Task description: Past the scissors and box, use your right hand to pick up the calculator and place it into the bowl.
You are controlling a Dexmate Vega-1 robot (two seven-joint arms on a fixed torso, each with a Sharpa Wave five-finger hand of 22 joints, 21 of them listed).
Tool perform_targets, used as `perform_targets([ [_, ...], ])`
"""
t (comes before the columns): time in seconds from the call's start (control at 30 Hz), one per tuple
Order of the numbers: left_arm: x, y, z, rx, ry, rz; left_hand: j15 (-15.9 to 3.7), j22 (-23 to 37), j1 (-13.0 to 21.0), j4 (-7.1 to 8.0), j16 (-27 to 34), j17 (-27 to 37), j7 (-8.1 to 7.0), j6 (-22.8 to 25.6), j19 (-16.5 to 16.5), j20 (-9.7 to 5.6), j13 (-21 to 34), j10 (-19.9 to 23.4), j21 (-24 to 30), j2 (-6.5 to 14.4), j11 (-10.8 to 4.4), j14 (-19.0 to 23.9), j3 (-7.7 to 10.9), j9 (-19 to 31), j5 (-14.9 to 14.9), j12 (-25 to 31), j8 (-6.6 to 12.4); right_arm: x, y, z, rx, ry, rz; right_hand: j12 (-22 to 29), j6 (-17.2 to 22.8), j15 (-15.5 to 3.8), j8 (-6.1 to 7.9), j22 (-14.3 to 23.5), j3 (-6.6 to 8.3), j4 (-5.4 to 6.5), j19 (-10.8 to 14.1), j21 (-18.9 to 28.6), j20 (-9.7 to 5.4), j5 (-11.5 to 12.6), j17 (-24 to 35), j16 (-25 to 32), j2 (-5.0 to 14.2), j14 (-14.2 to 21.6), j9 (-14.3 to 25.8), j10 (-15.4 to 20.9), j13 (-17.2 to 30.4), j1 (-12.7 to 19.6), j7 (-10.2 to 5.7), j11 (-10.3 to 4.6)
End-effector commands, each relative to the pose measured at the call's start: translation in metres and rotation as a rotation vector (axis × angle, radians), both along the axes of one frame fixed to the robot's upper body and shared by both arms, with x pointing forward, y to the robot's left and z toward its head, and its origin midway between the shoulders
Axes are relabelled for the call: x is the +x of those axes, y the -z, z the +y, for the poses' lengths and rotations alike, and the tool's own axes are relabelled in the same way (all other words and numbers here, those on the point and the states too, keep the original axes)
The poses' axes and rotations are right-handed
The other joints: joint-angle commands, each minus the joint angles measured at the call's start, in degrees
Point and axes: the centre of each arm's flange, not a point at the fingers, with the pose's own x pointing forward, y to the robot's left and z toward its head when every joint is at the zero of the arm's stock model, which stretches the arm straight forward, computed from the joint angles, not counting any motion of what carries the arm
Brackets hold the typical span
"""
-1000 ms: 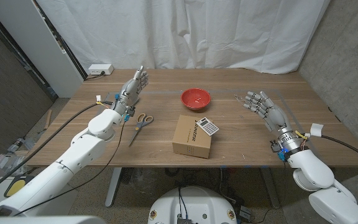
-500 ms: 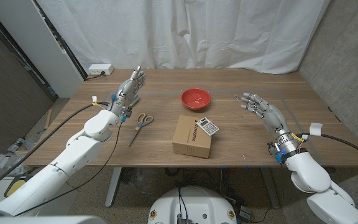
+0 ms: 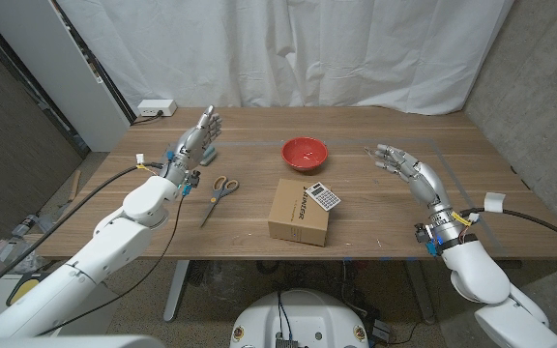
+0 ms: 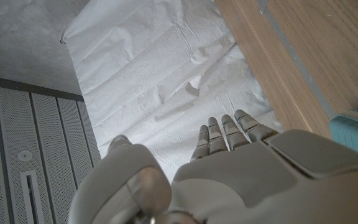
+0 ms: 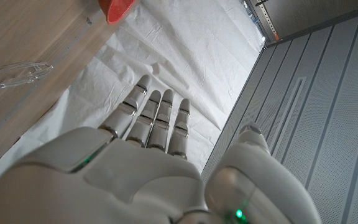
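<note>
Head view, table: Brown wood table (image 3: 375, 208) holds a red bowl (image 3: 304, 152), a cardboard box (image 3: 300, 213), scissors (image 3: 219, 192) and a grey calculator (image 3: 325, 197).
Head view, calculator: It lies on top of the box, at the box's far right corner. Its long side points slantwise, away from the robot and a bit to its left.
Head view, bowl: It sits just past the box, near the middle of the table, with nothing in it.
Head view, right hand: The right hand (image 3: 404, 164) is up in the air with its fingers partly bent. It holds nothing.
Head view, left hand: The left hand (image 3: 199, 134) is up too, fingers straight and side by side. It holds nothing.
Head view, which way: The calculator lies to the left of the right hand and a bit nearer the robot. I think the right hand is the closer one, with no scissors in its way.
Left wrist view, hand: The left hand's fingers (image 4: 225, 132) reach out straight, close together, with a white curtain (image 4: 160, 74) behind.
Right wrist view, hand: The right hand's fingers (image 5: 157, 118) are partly bent with small gaps. The red bowl's rim peeks in at one edge.
</note>
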Motion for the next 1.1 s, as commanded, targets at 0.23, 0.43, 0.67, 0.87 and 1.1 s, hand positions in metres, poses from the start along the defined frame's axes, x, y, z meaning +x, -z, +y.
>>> perform_targets([
  [0.23, -0.007, 0.005, 0.005, 0.0, -0.009, -0.001, -0.14, 0.2, 0.6, 0.21, -0.2, 0.2, 0.21, 0.6, 0.0, 0.34, 0.3, 0.4, -0.5, -0.1, -0.19, 0.4, -0.47, 0.3, -0.1, -0.3, -0.06, -0.004, 0.005, 0.005, -0.069, 0.119, -0.109, 0.5, 1.9, -3.47, 0.27, 0.2, 0.15, -0.93, 1.8, 0.0, -4.39, 1.0, 0.2, -0.1, -0.53, 1.6, 0.0, 1.8, 0.2, 1.3, -0.64, -0.72],
  [0.43, -0.008, 0.0, 0.008, -0.008, -0.022, -0.017, -0.13, 0.2, 0.7, 0.21, -0.2, 0.3, 0.18, 0.6, 0.0, 0.36, 0.3, 0.4, -0.5, 0.0, -0.17, 0.4, -0.56, 0.3, -0.1, -0.3, -0.11, -0.004, 0.001, 0.006, -0.126, 0.152, -0.131, 0.2, 1.7, -3.81, 0.0, 0.1, 0.29, -1.14, 2.2, 0.0, -4.73, 1.2, 0.2, -0.2, -0.5, 1.8, 0.0, 1.4, 0.2, 1.7, -1.05, -1.29],
  [0.67, -0.012, -0.004, 0.011, 0.02, -0.032, -0.002, -0.15, 0.2, 0.7, 0.2, -0.3, 0.3, 0.14, 0.6, 0.0, 0.34, 0.3, 0.4, -0.6, 0.0, -0.2, 0.4, -0.65, 0.3, -0.1, -0.4, -0.15, -0.011, -0.005, 0.001, -0.206, 0.224, -0.196, -0.1, 5.0, -7.02, 0.27, 0.0, 0.73, -2.08, 5.1, 0.1, -7.16, 2.5, 0.2, -0.1, -1.1, 4.5, 0.1, 3.1, 0.1, 4.1, -5.45, -4.79],
  [0.87, -0.016, -0.005, 0.014, 0.008, -0.046, -0.005, -0.17, 0.2, 0.7, 0.2, -0.3, 0.3, 0.08, 0.7, 0.0, 0.4, 0.3, 0.4, -0.7, 0.0, -0.3, 0.4, -0.73, 0.3, -0.1, -0.4, -0.19, -0.012, -0.004, -0.002, -0.24, 0.245, -0.214, -0.1, 5.1, -7.46, 0.14, 0.0, 0.67, -2.14, 5.6, 0.1, -7.43, 2.8, 0.2, -0.1, -1.38, 5.1, 0.1, 3.6, 0.1, 4.3, -5.74, -4.83],
  [1.1, -0.018, -0.003, 0.013, 0.0, -0.05, -0.01, -0.19, 0.2, 0.8, 0.21, -0.3, 0.3, 0.09, 0.7, 0.0, 0.41, 0.3, 0.5, -0.8, 0.0, -0.13, 0.4, -0.83, 0.3, -0.1, -0.5, -0.24, -0.016, 0.0, -0.002, -0.303, 0.285, -0.24, -0.3, 4.8, -7.6, -0.15, 0.0, 0.75, -2.22, 5.9, 0.0, -7.77, 3.2, 0.2, -0.2, -1.45, 5.2, 0.1, 3.6, 0.1, 4.7, -5.89, -5.4],
])
